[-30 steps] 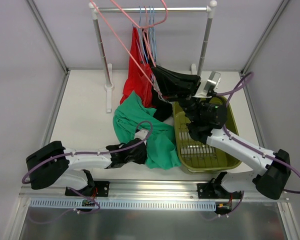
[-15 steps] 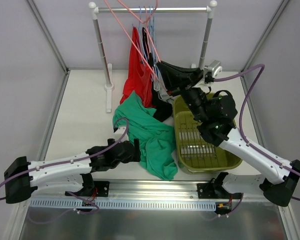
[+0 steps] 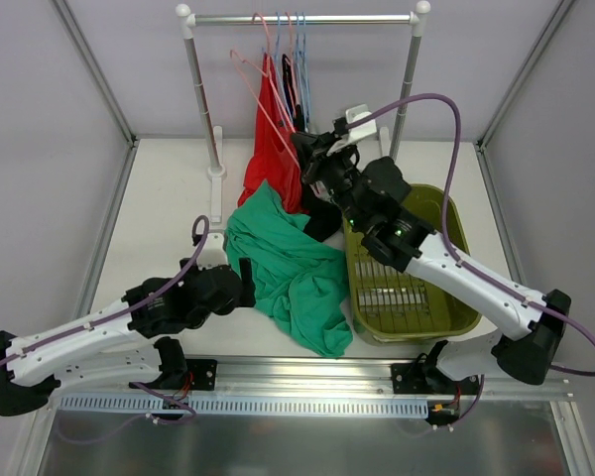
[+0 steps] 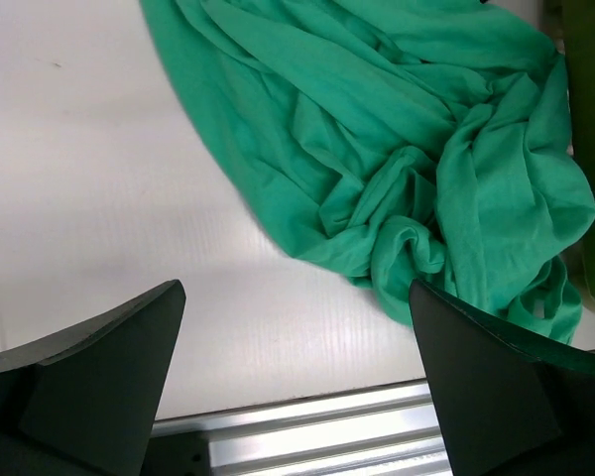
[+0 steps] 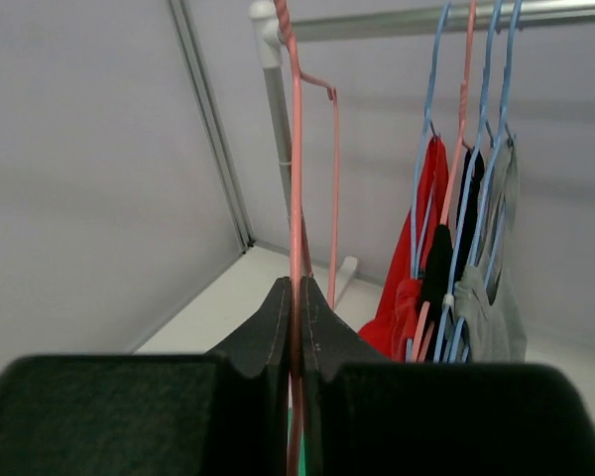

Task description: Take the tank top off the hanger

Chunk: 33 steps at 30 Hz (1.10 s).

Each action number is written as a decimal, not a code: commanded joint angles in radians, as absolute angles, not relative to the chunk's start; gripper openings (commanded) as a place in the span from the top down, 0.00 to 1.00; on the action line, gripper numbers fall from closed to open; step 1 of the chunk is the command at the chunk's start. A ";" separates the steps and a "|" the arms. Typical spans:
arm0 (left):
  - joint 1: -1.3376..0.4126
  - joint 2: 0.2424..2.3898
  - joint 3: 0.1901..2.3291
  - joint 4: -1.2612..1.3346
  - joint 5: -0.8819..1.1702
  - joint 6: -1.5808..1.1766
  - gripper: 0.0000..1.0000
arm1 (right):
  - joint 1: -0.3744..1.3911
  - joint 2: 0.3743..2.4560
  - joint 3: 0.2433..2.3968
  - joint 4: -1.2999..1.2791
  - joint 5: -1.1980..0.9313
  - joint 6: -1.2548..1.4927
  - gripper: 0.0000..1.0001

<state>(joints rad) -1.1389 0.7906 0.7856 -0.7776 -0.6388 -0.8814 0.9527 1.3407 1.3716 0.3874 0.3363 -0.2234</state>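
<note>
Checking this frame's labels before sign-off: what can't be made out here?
- Right wrist view: pink hanger, lower part hidden behind the right gripper.
- Top view: basket floor partly hidden by the right arm.
- Left wrist view: green tank top cut off by the top edge.

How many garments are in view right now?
4: green tank top crumpled on the table; red garment, black garment and grey garment hanging from the rail. More could hide between those.

The top (image 3: 293, 273) is green, the basket (image 3: 377, 293) is yellow-green, the hanger (image 5: 297, 198) is pink, the table (image 3: 169, 218) is white
</note>
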 commanded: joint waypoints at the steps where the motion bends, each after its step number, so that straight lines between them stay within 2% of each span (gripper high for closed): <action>1: -1.138 0.776 0.891 -0.957 -0.726 -0.839 0.01 | 0.959 1.382 1.466 0.342 0.429 -0.161 1.00; 8: -1.132 0.758 1.008 -1.078 -0.726 -0.729 0.01 | 0.954 1.587 1.676 0.295 0.503 -0.178 1.00; 13: -1.132 0.727 0.989 -1.080 -0.703 -0.652 0.01 | 0.928 1.767 1.902 0.227 0.532 -0.180 1.00; 20: -1.134 0.643 0.954 -1.072 -0.733 -0.684 0.01 | 0.861 1.992 2.222 0.152 0.505 -0.106 0.99; 25: -1.134 0.611 0.950 -1.072 -0.738 -0.692 0.01 | 0.841 2.059 2.243 0.146 0.489 -0.077 1.00; 33: -1.134 0.580 0.945 -1.071 -0.739 -0.695 0.01 | 0.845 2.016 2.125 0.150 0.477 -0.031 1.00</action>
